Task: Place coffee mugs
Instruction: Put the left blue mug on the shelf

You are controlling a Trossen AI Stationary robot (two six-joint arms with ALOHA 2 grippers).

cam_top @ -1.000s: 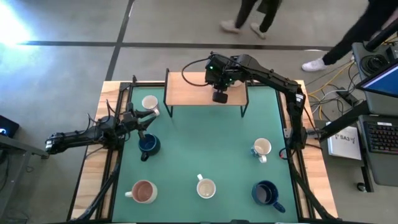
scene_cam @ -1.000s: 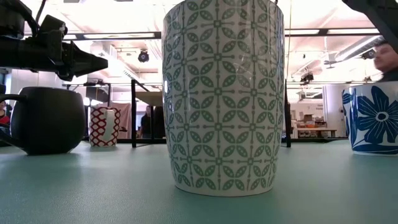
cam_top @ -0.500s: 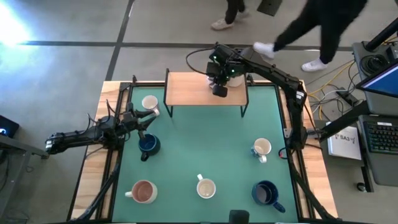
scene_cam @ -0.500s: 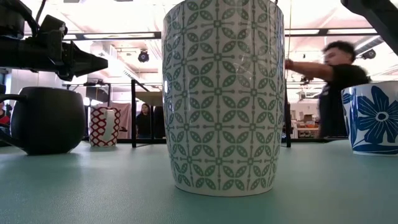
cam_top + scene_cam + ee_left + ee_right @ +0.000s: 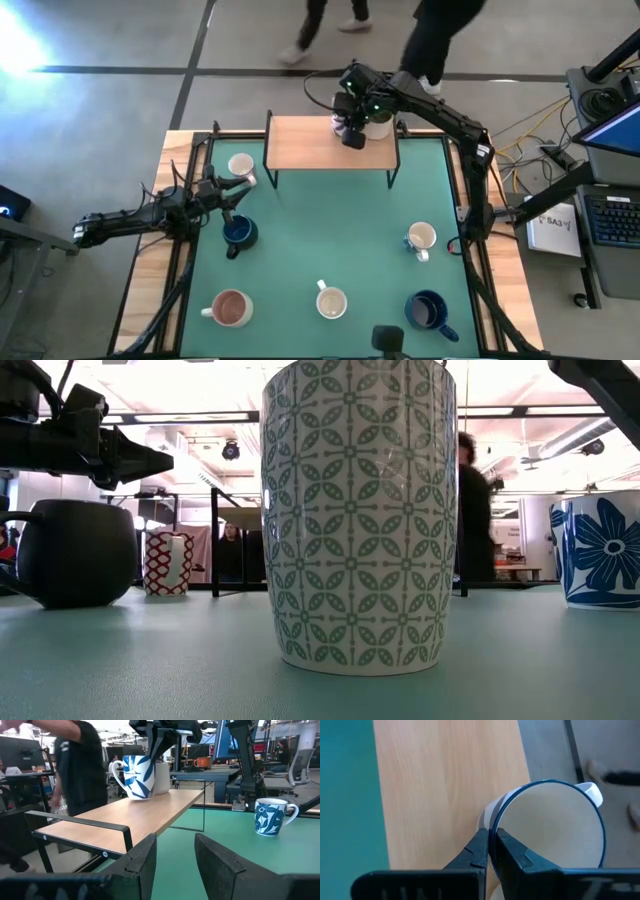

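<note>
My right gripper (image 5: pixel 352 136) hangs over the far part of the wooden shelf (image 5: pixel 305 148), shut on a white coffee mug with a blue leaf pattern (image 5: pixel 134 772). A plain cream mug (image 5: pixel 161 776) stands on the shelf right beside it. My left gripper (image 5: pixel 175 857) waits open and level at the table's left side, between a cream mug (image 5: pixel 241 165) and a dark blue mug (image 5: pixel 238 232), touching neither. My right gripper pinches the patterned mug's rim (image 5: pixel 492 827), on the side away from the handle (image 5: pixel 592 792), with one finger inside and one outside. The fingers slant down from above. The mug stays upright over the shelf; whether its base rests on the wood, I cannot tell.
Several more mugs stand on the green mat: a blue-patterned one (image 5: pixel 422 238), a dark blue one (image 5: pixel 428 310), a green-patterned one (image 5: pixel 331 300) and one pink-brown inside (image 5: pixel 230 308). The shelf stands on black legs (image 5: pixel 392 172). People walk past beyond the far edge.
My right gripper has travelled over the shelf toward the table's far edge, still shut. People beyond the table have walked on.
</note>
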